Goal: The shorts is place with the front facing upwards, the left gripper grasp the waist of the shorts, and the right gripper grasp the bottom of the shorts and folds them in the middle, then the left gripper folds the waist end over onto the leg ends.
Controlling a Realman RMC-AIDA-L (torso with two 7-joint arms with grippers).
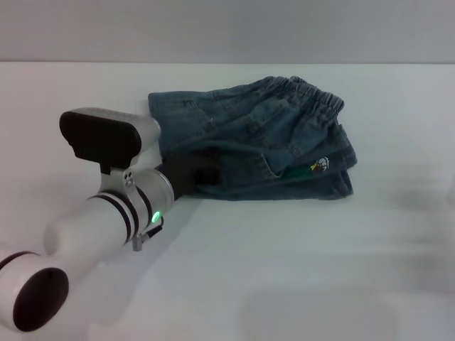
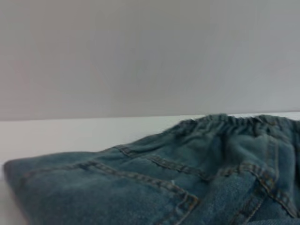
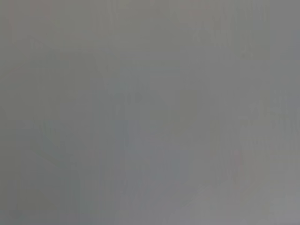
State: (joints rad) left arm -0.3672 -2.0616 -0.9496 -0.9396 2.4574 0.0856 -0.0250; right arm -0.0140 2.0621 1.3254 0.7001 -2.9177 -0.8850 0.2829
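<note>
The blue denim shorts [image 1: 263,138] lie folded into a compact stack on the white table [image 1: 298,270]. Their elastic waist [image 1: 313,96] rests on top at the far right. A small coloured patch [image 1: 320,165] shows on the near right edge. My left gripper [image 1: 201,172] reaches in from the lower left and its black end lies against the near left edge of the stack. In the left wrist view the shorts [image 2: 164,183] fill the near field, with the gathered waist [image 2: 234,123] behind. My right gripper is out of view.
A grey wall [image 1: 227,28] rises behind the table's far edge. The right wrist view shows only a plain grey surface. Bare white table extends in front of and to the right of the shorts.
</note>
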